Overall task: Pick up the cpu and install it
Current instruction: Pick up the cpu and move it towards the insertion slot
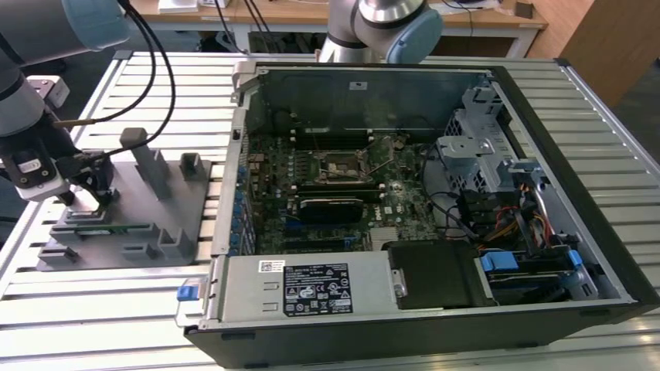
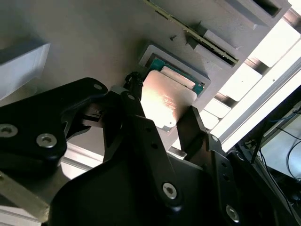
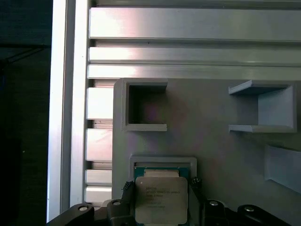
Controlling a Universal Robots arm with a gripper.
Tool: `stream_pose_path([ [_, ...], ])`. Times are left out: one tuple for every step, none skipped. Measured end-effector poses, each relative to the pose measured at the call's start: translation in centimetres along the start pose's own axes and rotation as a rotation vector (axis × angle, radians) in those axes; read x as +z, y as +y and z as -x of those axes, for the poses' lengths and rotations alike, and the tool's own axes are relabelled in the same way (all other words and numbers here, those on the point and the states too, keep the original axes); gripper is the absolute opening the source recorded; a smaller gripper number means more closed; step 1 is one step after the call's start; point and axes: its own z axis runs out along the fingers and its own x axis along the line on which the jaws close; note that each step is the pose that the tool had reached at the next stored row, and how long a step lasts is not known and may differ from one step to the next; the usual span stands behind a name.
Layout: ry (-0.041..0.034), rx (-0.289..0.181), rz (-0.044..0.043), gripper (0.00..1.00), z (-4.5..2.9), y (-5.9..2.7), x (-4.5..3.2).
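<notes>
one pincer [image 2: 163, 100] astride cpu [image 2: 168, 95] in grey tray [image 2: 84, 37]

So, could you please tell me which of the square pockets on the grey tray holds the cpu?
The framed pocket right at the claw holds the cpu; the other two pockets are empty.

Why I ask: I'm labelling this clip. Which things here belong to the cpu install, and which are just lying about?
Job in hand:
- cpu, in its nest on the grey tray
- pincer, down at the cpu
- dark metal-framed socket

Lying about:
- green memory strip on the same tray
- power supply
- drive cables
</notes>
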Motion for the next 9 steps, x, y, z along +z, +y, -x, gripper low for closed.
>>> stream_pose_path([
  [-0.0002,0.000,-0.0002,0.54,0.00,0.00,-0.06],
  [-0.0002,0.000,-0.0002,0.54,0.00,0.01,-0.11],
  [-0.0004,0.000,-0.0001,0.54,0.01,0.01,-0.11],
  [-0.0004,0.000,-0.0001,0.54,0.00,0.01,-0.13],
  [0.0001,0.000,-0.0004,0.54,-0.01,0.01,-0.29],
  [0.0001,0.000,-0.0004,0.54,-0.01,0.01,-0.39],
  [-0.0001,0.000,-0.0002,0.54,-0.01,0.02,-0.50],
  [-0.0001,0.000,-0.0002,0.54,0.00,0.02,-0.59],
  [0.0000,0.000,-0.0003,0.54,-0.01,0.03,-0.67],
])
